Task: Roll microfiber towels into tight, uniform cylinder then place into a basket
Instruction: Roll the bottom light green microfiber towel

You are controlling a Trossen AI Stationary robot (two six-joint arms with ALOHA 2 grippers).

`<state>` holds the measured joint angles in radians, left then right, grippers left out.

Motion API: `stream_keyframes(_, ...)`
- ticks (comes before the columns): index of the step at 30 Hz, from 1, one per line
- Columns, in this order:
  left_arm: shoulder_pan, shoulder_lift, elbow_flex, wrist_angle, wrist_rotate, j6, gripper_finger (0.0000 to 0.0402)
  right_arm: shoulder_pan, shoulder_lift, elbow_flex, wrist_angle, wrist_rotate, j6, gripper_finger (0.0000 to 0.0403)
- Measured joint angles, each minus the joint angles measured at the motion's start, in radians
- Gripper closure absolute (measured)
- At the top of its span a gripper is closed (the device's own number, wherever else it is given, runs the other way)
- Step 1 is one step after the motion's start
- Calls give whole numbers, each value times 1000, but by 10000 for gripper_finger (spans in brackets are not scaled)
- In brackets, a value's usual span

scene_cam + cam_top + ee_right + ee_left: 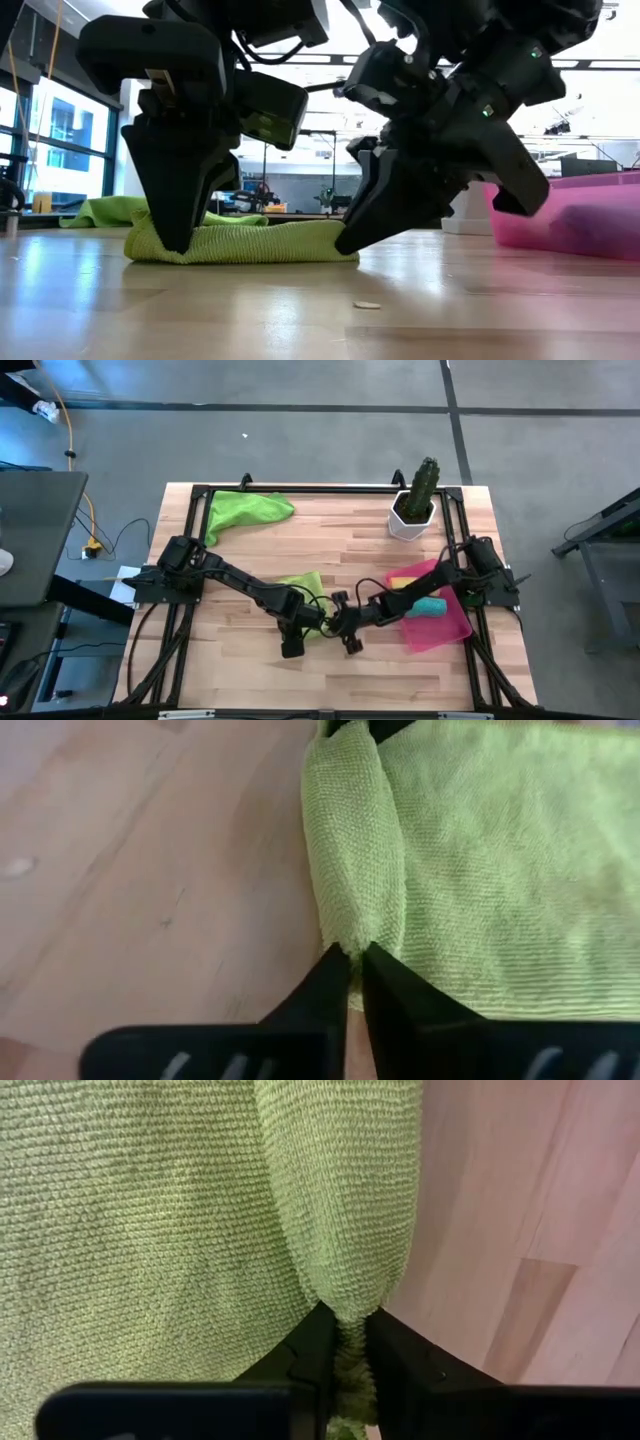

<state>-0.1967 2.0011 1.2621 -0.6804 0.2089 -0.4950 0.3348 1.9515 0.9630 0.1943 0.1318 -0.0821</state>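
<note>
A lime green towel [305, 582] lies flat on the table's middle, and its near edge is rolled over into a narrow roll [240, 243]. My left gripper [292, 643] is shut on the roll's left end. My right gripper [350, 643] is shut on its right end. Both arms hide much of the cloth from above. A second lime green towel [245, 510] lies crumpled at the far left. The pink-red basket [447, 632] at the right holds a yellow towel [410, 578] and a rolled teal towel [432, 606]. My left gripper pinches the left end of the rolled edge [345, 1305] between its two fingers. It comes slanting down from above, and its fingertips [175, 238] are at the table. The roll lies on the table. My right gripper pinches the right end of the rolled edge [352, 935] between its two fingers. It slants down from the right, and its fingertip [345, 243] is at the table. The roll between the two grippers lies straight on the wood.
A white pot with a green cactus [412, 510] stands at the far right, behind the basket [580, 215]. A black frame runs round the table's edges. Bare wood lies in front of the grippers toward the near edge [320, 685].
</note>
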Motion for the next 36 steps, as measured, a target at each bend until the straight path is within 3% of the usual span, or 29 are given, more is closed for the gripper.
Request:
stream_keyframes(8, -11, -73, -4, -28, -31, 78, 312, -52, -1, 1, -2, -177, 205, 398)
stream_keyframes(17, -35, -113, -3, -199, -380, 105, 268, -136, -1, 0, -16, -420, 499, 400)
stream_keyframes(22, -96, -114, -1, -204, -431, 140, 259, -183, 1, -1, -31, -526, 634, 400)
stream_keyframes(27, -184, -115, 0, -202, -493, 189, 259, -220, 0, -1, -67, -585, 728, 400)
stream_keyframes(32, -253, -113, 1, -135, -663, 194, 259, -244, -2, 1, -98, -619, 762, 401)
stream_keyframes(36, -251, -86, 2, -74, -684, 194, 259, -249, -2, 1, -100, -627, 781, 401)
